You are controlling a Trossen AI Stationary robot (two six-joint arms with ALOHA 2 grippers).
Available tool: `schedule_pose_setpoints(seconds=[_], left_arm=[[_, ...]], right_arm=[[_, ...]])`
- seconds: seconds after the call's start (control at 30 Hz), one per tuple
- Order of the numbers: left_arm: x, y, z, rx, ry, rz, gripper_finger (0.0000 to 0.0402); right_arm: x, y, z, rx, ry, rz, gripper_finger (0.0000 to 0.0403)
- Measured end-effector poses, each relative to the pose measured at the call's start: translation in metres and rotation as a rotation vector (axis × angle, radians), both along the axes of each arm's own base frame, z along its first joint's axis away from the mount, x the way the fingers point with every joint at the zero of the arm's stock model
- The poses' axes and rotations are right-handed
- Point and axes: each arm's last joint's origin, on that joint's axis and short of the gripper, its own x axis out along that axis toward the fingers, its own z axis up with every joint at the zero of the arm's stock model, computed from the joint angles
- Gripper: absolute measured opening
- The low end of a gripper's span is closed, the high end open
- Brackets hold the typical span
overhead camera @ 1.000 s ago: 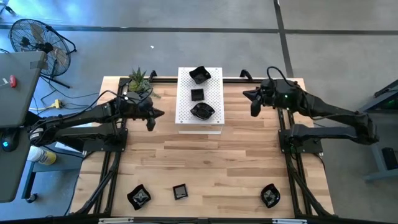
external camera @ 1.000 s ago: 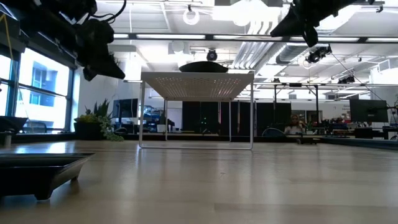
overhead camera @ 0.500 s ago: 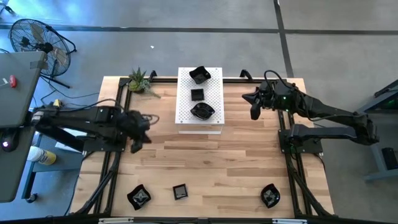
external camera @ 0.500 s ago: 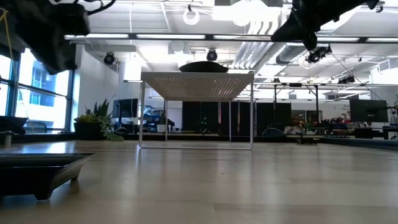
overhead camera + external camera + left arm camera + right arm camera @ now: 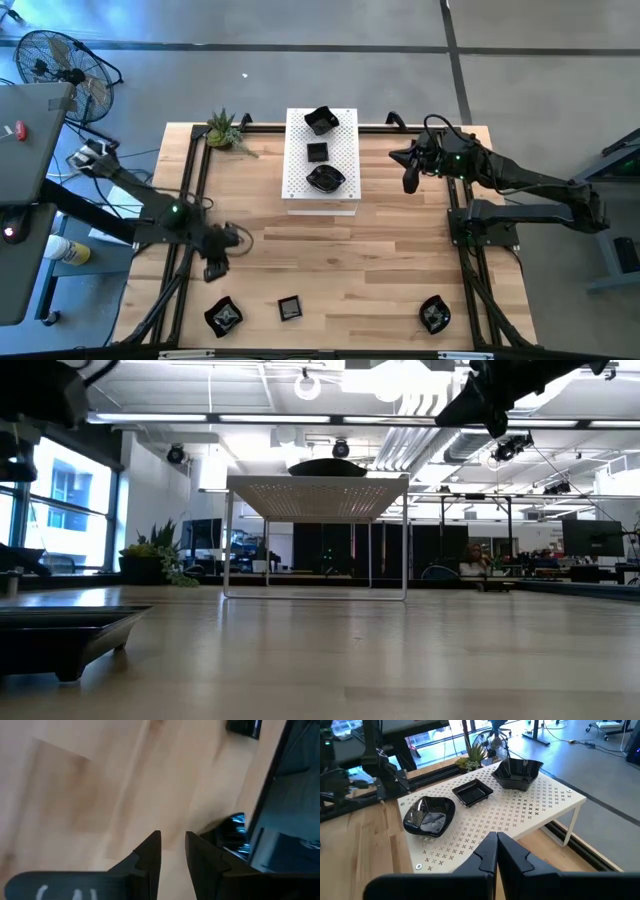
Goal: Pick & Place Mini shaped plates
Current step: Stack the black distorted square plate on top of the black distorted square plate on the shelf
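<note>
left hand [image 5: 214, 268] above the table behind front-left plate [image 5: 223, 316]

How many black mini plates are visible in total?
6: three on the white board, a far plate, a middle plate and a near plate; three along the table's near edge.

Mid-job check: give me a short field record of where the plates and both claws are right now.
plates on white board: three, in a row
plates on table, near edge: three
left claw: empty, open a little, above the table behind the front-left plate
right claw: shut, empty, held above the table right of the board
plant: back-left corner
</note>
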Motion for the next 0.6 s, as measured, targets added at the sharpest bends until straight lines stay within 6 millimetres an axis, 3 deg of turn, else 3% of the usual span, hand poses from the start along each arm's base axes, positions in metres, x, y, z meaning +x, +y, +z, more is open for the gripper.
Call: schedule_pose_setpoints(seconds=[0.4, 0.6], left_arm=[[-0.008, -0.061, -0.017, -0.122, 0.113, 0.101, 0.0085], [-0.015, -0.080, -0.031, -0.110, 0.205, 0.157, 0.0085]], right_arm=[[0.000, 0.000, 0.000, -0.032, 0.016, 0.025, 0.0004], [0.000, 0.000, 0.000, -0.034, 0.017, 0.025, 0.0003]])
